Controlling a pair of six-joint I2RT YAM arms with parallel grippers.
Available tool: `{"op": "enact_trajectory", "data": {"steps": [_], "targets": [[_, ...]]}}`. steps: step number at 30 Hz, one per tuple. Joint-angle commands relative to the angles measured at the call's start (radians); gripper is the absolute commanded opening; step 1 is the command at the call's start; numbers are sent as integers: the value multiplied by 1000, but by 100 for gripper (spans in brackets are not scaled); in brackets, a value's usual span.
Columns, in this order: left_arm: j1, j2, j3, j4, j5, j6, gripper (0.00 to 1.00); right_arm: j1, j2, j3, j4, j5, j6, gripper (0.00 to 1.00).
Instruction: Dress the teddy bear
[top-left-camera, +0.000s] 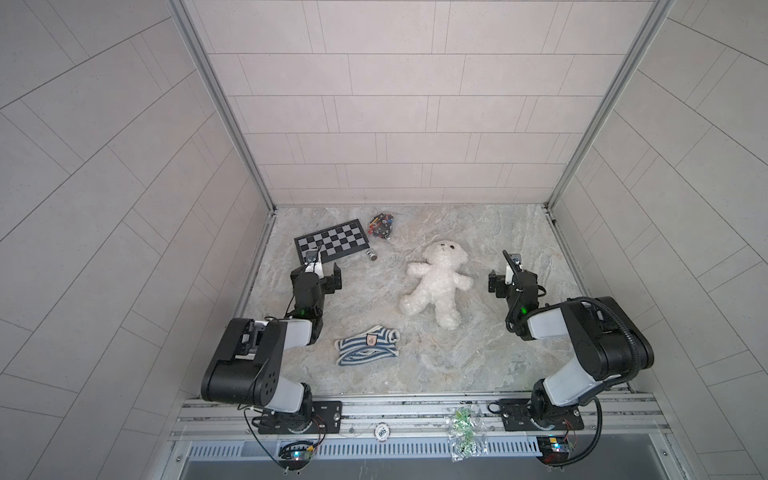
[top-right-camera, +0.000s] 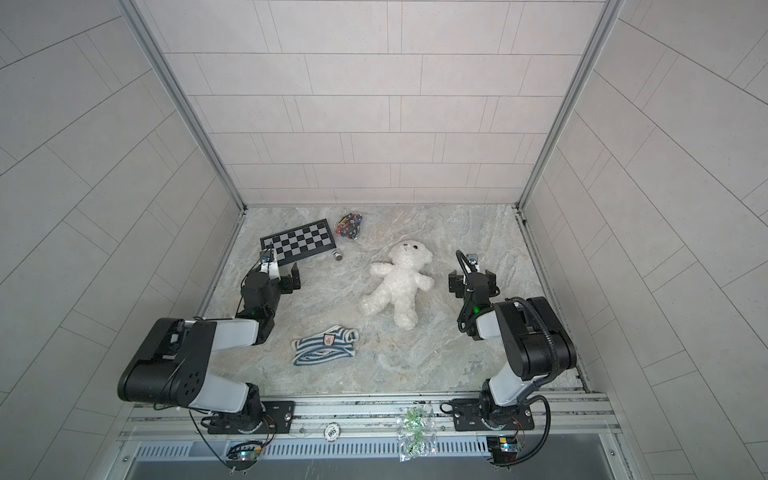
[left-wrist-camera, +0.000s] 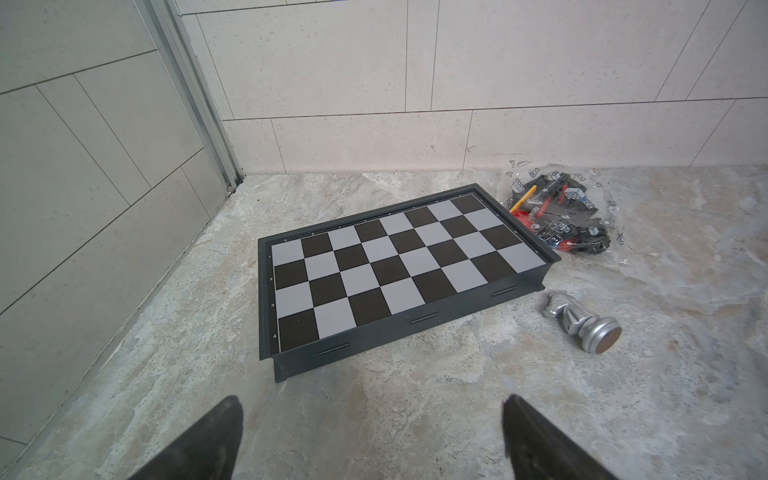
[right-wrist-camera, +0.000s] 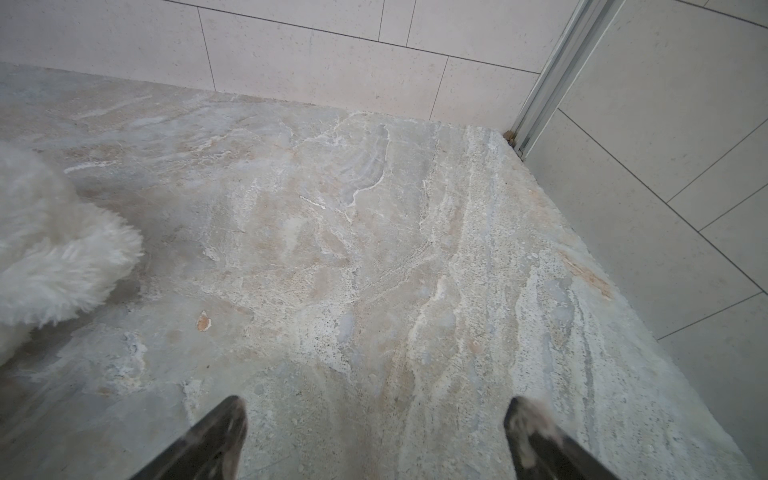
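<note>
On the marble table (top-left-camera: 457, 365), the teddy bear (top-left-camera: 436, 286) lies face up, head toward 12 o'clock. The striped shirt (top-left-camera: 368, 345) lies at its 7 o'clock. The left gripper (top-left-camera: 322, 276) at its 9 o'clock and the right gripper (top-left-camera: 512, 284) at its 3 o'clock both gape wide, holding nothing.

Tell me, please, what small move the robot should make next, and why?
Probably swing the open left gripper over the striped shirt, which lies crumpled nearest that arm; the teddy bear lies undressed, and nothing is held.
</note>
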Motion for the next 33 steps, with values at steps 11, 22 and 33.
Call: {"op": "enact_trajectory", "data": {"steps": [11, 22, 33], "targets": [[-4, 2, 13, 14, 5, 7, 100, 0, -11, 16, 6, 1, -11, 100], [-3, 5, 14, 12, 4, 6, 100, 0, -10, 16, 5, 1, -10, 100], [-4, -5, 5, 23, 8, 6, 100, 10, -23, 10, 8, 71, -6, 100]]}}
